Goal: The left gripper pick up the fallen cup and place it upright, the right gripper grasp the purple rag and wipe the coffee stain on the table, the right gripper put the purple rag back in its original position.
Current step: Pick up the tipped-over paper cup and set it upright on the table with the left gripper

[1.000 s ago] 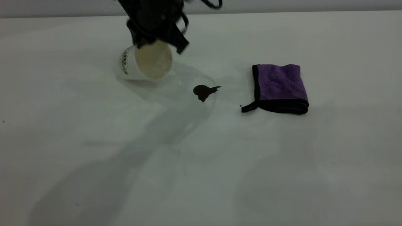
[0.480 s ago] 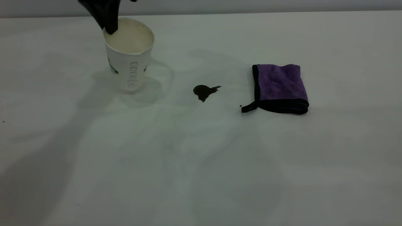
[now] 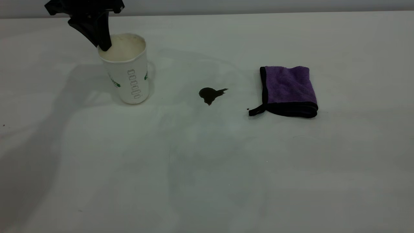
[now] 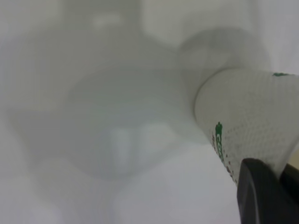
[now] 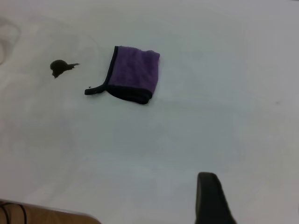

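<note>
The cup point(image 3: 127, 77) stands mouth up on the table point(image 3: 207, 168) at the left, leaning slightly, its cream inside showing. My left gripper point(image 3: 104, 43) comes down from above and is shut on the cup's far left rim; the left wrist view shows a black finger point(image 4: 266, 191) against the ribbed cup wall point(image 4: 247, 116). The coffee stain point(image 3: 209, 94) lies to the right of the cup, untouched. Further right, the purple rag point(image 3: 288, 90) lies folded. In the right wrist view my right gripper point(image 5: 210, 196) hangs high and well away from the rag point(image 5: 133, 74) and the stain point(image 5: 58, 67).
A tiny dark speck point(image 3: 247, 109) sits beside the rag's black loop tab. A brown wooden edge point(image 5: 46, 215) shows beyond the table's border in the right wrist view. The wall runs along the table's far edge.
The cup went from lying with its mouth towards the camera to upright, and moved left and down to the table in my left gripper. Stain and rag stayed put.
</note>
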